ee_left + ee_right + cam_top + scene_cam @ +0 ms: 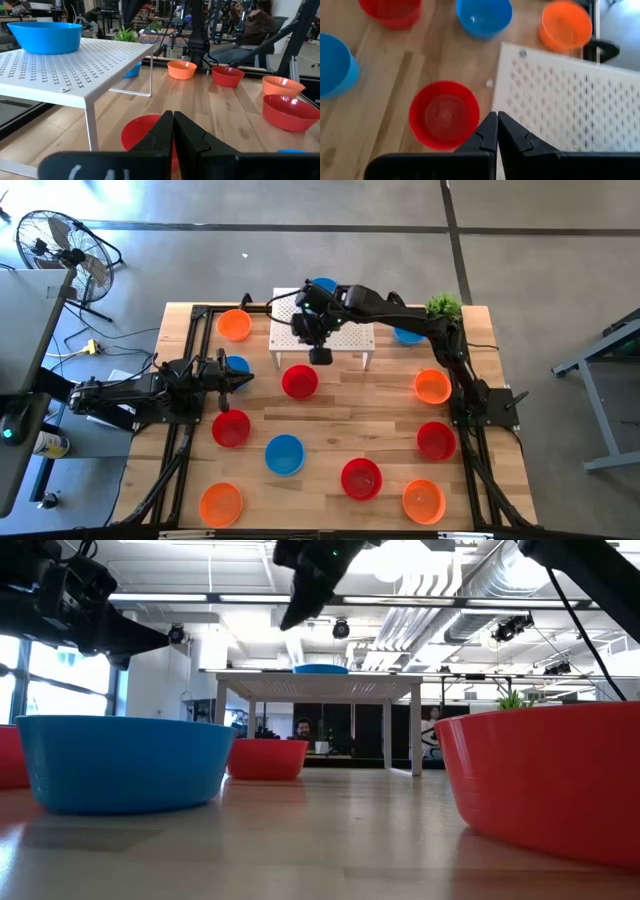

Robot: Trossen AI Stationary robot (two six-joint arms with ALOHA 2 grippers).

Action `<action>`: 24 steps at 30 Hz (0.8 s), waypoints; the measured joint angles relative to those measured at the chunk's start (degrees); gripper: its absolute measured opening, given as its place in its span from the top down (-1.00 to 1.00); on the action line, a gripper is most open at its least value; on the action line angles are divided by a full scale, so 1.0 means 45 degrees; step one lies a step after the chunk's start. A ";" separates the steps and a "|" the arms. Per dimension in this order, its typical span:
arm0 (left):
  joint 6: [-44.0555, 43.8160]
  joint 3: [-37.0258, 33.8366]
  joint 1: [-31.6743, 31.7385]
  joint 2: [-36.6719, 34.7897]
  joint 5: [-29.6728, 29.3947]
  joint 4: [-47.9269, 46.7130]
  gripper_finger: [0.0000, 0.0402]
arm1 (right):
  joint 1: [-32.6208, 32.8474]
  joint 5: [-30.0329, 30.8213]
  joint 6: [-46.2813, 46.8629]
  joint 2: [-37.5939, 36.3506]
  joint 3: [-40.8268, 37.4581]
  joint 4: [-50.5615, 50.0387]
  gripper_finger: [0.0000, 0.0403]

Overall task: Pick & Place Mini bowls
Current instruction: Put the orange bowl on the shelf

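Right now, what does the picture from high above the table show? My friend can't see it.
Red, blue and orange mini bowls sit scattered over a wooden table. The right hand, shut and empty, hovers at the front edge of a white perforated stand holding one blue bowl. The left hand, also shut, waits at the table's left side.

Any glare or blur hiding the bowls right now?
Low view: bright ceiling lights wash out the top, and the near red bowl looms large. Left wrist view: the blue bowl on the white stand reads sharp. High view: evenly lit.
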 joint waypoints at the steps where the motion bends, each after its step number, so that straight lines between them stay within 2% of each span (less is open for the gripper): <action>1: 0.0000 0.0000 0.0005 0.0000 0.0000 -0.0004 0.95 | 0.0131 -0.0009 0.0043 0.0000 -0.0001 0.0251 1.00; 4: 0.0037 0.0000 0.0002 0.0000 0.0000 -0.0004 0.95 | 0.0465 -0.0117 0.0382 0.0000 -0.0038 0.1027 1.00; 6: 0.0044 0.0000 0.0001 0.0000 0.0000 -0.0004 0.95 | 0.0706 -0.0137 0.0576 -0.0110 -0.0774 0.2310 1.00; 11: 0.0039 0.0000 0.0005 0.0000 0.0068 -0.0029 0.95 | 0.1209 -0.0103 0.1376 -0.1362 -0.5192 0.7245 1.00; 18: -0.0019 0.0000 0.0000 0.0000 0.0252 -0.0032 0.95 | 0.2129 0.1743 0.2754 -0.5624 -1.2418 1.3929 1.00; 24: 0.0135 -0.0024 0.0005 0.0005 -0.0289 0.0171 0.95 | 0.3419 0.4841 0.3860 -1.0173 -1.7647 1.6477 1.00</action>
